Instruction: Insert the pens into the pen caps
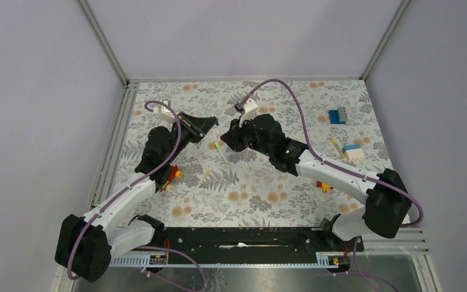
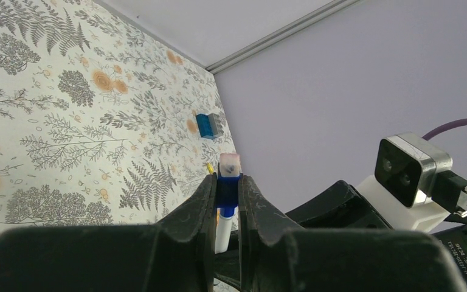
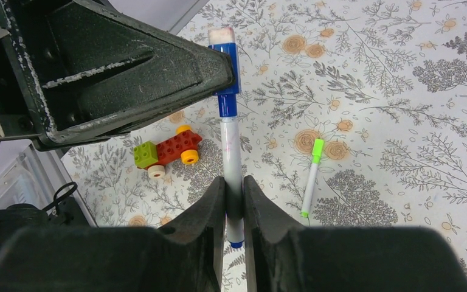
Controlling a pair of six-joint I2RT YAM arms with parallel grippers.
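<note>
The dark blue cap [image 3: 233, 67] is being held up in the air above the middle of the table [image 1: 267, 176], with the left pincer [image 2: 228, 184] pressing in on it from both sides so that only its pale end is poking out past the fingertips. Directly in line with it, the white-barrelled pen [image 3: 231, 152] is running from the cap towards the right pincer [image 3: 234, 180], which is pinching the barrel partway along and leaving the blue tail end sticking out behind its fingers. The pen's blue collar is meeting the rim of the cap, though I cannot tell whether it is pushed fully home. The two arms are leaning in towards each other, so their pincers are sitting almost nose to nose. Just beside them, a green-ended pen [image 3: 312, 176] is lying flat on the flowered table, apart from both pincers. A red and green toy brick car [image 3: 167, 152] is resting near the left arm's forearm. Over on the right side, a blue brick [image 1: 337, 115] is sitting near the back, and a blue and white brick [image 1: 352, 152] is lying closer in, well apart from the pens.
</note>
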